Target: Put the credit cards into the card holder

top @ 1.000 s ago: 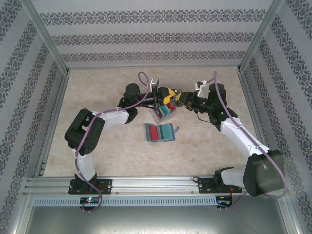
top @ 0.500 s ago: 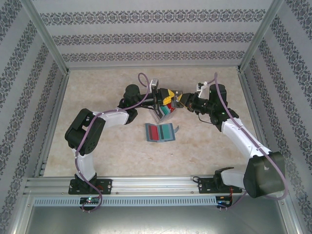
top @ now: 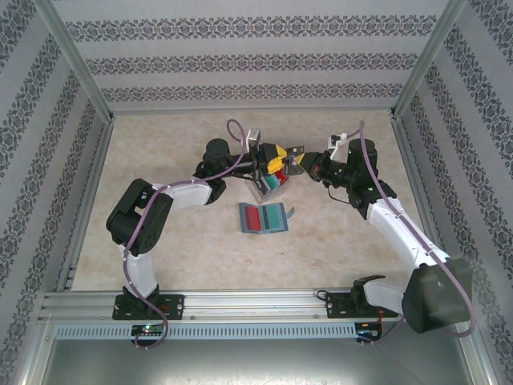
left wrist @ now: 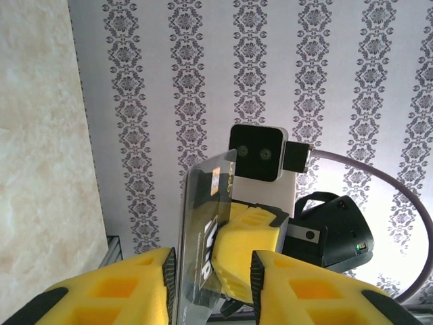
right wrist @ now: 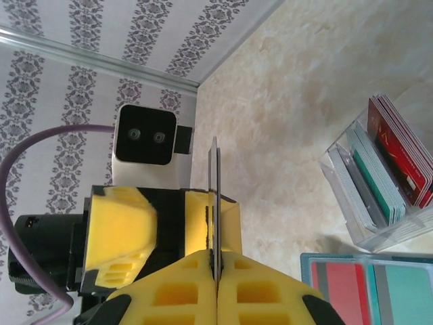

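Observation:
A thin dark glossy card [left wrist: 201,237] is held roughly flat between both grippers, above the table. My right gripper [right wrist: 216,256] is shut on its edge [right wrist: 215,196]. My left gripper [left wrist: 212,261] faces it with jaws apart; the card leans on one pad, the other pad is clear of it. In the top view the left gripper [top: 276,157] and right gripper [top: 299,163] meet tip to tip. The card holder [top: 263,217] lies open below them, with a red card [top: 252,217] and a teal card [top: 275,215] in its pockets.
A small clear plastic box [right wrist: 371,227] stands tilted just beyond the card holder [right wrist: 308,267], holding a red card [right wrist: 400,152], a teal card [right wrist: 376,181] and grey ones. Metal frame rails and patterned walls bound the beige table [top: 176,241].
My right gripper has closed on the card and drawn slightly to the right. My left gripper's jaws have opened around the card.

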Robot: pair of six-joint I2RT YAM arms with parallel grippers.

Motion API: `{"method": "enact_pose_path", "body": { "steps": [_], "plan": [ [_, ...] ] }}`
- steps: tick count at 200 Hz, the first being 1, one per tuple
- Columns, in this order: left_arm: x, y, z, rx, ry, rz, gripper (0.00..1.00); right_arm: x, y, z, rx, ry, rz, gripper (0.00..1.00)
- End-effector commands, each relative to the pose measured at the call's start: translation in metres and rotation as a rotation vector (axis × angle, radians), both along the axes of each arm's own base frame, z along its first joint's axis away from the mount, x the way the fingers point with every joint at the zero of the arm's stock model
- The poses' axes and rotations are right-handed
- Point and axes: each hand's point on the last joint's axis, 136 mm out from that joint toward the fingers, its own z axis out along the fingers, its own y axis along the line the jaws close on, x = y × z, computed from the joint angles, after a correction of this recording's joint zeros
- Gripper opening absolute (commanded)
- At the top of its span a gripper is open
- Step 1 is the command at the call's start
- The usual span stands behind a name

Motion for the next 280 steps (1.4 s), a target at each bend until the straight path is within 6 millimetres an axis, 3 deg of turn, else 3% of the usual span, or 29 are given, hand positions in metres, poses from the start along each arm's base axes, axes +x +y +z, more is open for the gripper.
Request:
{"method": "enact_pose_path", "body": {
  "steps": [1,51,105,150,175,197,220,235,280],
  "plan": [
    [-0.015,-0.008,0.031,-0.027,-0.124,-0.041,0.41,0.008,0.004,0.012,0.031,-0.018,-0.003,0.01],
    [-0.015,-0.011,0.042,-0.076,-0.138,-0.053,0.42,0.006,0.014,0.016,0.018,-0.041,0.013,0.03],
    [-0.024,-0.016,0.047,-0.071,-0.155,-0.106,0.30,0.010,0.027,0.006,0.034,0.003,0.078,0.08],
    [-0.025,-0.016,0.046,-0.062,-0.162,-0.102,0.20,0.011,0.027,0.006,0.024,0.001,0.084,0.08],
    [-0.024,-0.014,0.044,-0.060,-0.156,-0.089,0.09,0.008,0.021,-0.004,-0.012,0.021,0.073,0.20],
    [-0.024,-0.012,0.044,-0.064,-0.153,-0.078,0.05,0.007,0.007,-0.009,-0.041,0.023,0.028,0.22],
    [-0.025,-0.011,0.048,-0.071,-0.162,-0.081,0.05,0.006,0.007,-0.004,-0.034,0.009,0.041,0.24],
    [-0.025,-0.012,0.049,-0.073,-0.162,-0.087,0.06,0.005,0.010,-0.004,-0.020,0.018,0.055,0.18],
    [-0.024,-0.010,0.059,-0.124,-0.167,-0.081,0.16,0.004,-0.009,-0.025,-0.123,0.068,-0.026,0.17]
  ]
}}
